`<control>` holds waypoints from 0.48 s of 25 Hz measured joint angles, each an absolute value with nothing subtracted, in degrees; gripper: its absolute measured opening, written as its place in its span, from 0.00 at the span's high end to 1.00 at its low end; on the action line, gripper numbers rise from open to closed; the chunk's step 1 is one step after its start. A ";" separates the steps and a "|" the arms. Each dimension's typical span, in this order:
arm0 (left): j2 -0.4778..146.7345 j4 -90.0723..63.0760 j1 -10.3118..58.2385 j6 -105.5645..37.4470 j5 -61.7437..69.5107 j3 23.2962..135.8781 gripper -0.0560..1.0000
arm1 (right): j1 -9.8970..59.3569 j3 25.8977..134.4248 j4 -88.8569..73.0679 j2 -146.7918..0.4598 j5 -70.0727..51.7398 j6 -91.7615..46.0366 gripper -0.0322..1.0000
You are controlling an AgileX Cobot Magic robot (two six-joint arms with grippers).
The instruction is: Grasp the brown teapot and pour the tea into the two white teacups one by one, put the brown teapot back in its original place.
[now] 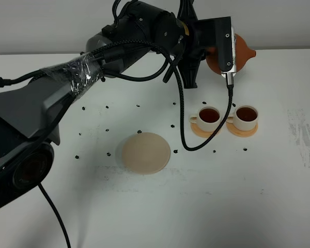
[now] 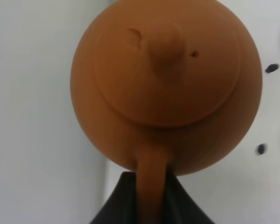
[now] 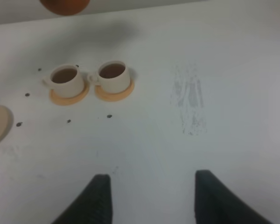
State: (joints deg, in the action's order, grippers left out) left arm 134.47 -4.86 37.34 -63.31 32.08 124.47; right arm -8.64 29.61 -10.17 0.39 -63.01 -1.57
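Observation:
The brown teapot (image 1: pixel 244 50) hangs in the air behind the two white teacups, its spout pointing right. My left gripper (image 2: pixel 151 179) is shut on its loop handle; the lid and knob fill the left wrist view. Both teacups (image 1: pixel 209 118) (image 1: pixel 246 117) stand on small orange coasters and hold dark tea. The right wrist view shows them too (image 3: pixel 65 80) (image 3: pixel 113 75), with the teapot's underside (image 3: pixel 65 5) above. The pale beige disc (image 1: pixel 145 152) lies bare, left of the cups. My right gripper (image 3: pixel 151 186) is open over bare table, right of the cups.
Small black marks dot the white table around the disc and cups. A grey smudge (image 1: pixel 302 137) marks the table's right side. A black cable (image 1: pixel 183 119) from the left arm loops down close to the left cup.

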 joint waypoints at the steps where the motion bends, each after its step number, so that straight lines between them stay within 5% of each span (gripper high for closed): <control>1: 134.99 -4.86 37.29 -60.98 32.75 124.91 0.87 | -8.64 29.61 -10.17 0.39 -63.01 -1.57 0.59; 12: 138.57 -5.13 36.20 -44.35 34.62 127.33 0.87 | -8.64 29.61 -10.17 0.39 -63.01 -1.57 0.59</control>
State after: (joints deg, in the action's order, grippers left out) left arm 138.57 -5.13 36.20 -44.35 34.62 127.33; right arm -8.64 29.61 -10.17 0.39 -63.01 -1.57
